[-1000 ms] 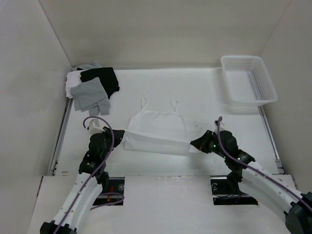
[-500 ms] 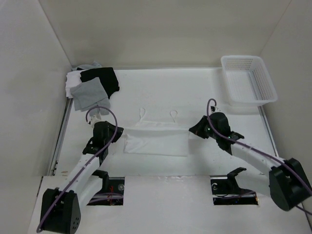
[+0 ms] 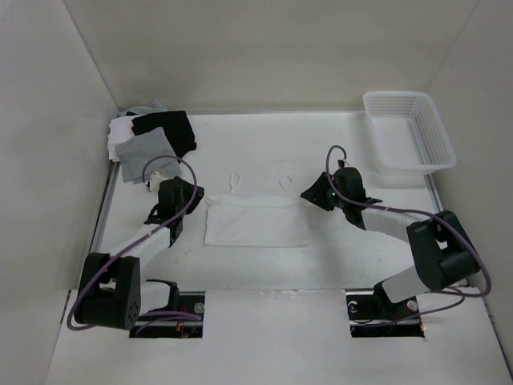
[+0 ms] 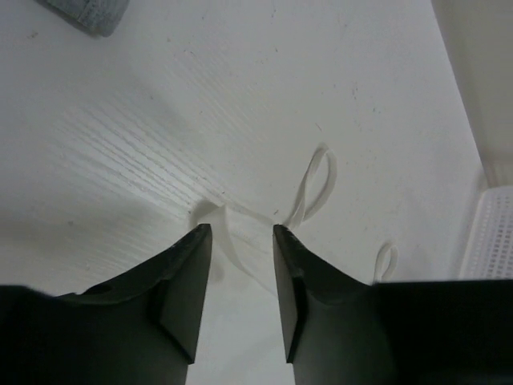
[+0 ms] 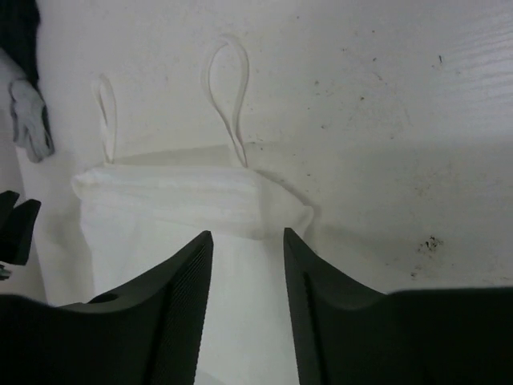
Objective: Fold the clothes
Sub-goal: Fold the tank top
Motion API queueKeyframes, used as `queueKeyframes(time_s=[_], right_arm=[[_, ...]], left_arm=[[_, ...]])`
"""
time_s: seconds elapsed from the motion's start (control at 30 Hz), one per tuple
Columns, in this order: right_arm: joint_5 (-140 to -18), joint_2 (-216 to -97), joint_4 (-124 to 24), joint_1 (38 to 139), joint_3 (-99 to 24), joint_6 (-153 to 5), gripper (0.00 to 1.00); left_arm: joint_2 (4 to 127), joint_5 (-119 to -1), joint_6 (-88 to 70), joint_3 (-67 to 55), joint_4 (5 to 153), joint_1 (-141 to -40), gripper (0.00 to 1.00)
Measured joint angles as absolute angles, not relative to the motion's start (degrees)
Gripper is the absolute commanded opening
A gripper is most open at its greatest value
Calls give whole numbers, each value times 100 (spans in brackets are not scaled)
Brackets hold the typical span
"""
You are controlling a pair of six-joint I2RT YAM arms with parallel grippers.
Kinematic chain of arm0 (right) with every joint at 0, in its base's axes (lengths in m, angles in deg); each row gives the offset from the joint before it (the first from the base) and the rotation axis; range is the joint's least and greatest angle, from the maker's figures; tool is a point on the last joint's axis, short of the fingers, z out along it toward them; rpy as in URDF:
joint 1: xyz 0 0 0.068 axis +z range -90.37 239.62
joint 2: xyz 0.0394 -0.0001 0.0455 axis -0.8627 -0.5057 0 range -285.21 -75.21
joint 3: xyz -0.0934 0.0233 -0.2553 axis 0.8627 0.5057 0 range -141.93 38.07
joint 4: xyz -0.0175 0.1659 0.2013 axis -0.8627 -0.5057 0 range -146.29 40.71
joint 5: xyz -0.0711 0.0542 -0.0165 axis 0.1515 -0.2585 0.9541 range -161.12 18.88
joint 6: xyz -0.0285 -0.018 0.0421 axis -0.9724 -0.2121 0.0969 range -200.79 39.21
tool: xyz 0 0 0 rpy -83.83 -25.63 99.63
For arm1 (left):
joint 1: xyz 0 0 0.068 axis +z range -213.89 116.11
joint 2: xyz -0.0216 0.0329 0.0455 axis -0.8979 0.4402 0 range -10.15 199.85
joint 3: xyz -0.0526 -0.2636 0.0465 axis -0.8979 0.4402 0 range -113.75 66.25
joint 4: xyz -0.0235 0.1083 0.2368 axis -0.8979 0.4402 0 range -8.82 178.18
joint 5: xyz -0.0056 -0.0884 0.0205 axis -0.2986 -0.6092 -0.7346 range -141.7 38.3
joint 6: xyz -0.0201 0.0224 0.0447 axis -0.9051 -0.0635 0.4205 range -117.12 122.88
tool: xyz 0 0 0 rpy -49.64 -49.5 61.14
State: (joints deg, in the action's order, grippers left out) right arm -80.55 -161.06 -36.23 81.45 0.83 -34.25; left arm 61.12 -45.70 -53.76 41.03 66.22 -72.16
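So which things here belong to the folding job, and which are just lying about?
Job: white strappy top; left claw and right claw, both open.
Lying about: grey garments; black garment; white basket.

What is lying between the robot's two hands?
The thin white fabric top with two strap loops, folded over, lies flat between the left hand and the right hand. The top external view shows it best.

The white clothes (image 3: 256, 222) lie flat, folded in half.
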Motion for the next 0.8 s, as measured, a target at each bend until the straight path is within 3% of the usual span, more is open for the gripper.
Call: queueKeyframes(time_s=[0.13,0.33,0.4,0.5,0.8], right_arm=[[-7867,-15439,-3372,8261,700,-3376,51],[-7216,-13953,-3863,9091,1823,-3103,30],[-6925,-13717,-4298,9389,1887,-2959,34],[-6490,-13389,-4919,9747,1898,-2780,52],[-6009,-13126,-5767,9983,1898,-2456,54]], left_arm=[[5192,-4460,-5322,4453,6731,-7349,35],[3113,-4244,-5217,5026,8115,-7799,36],[2776,-4165,-5250,5131,8731,-7907,38],[2700,-4122,-5341,5242,9428,-8057,40],[3364,-4091,-5615,5264,9850,-8514,39]])
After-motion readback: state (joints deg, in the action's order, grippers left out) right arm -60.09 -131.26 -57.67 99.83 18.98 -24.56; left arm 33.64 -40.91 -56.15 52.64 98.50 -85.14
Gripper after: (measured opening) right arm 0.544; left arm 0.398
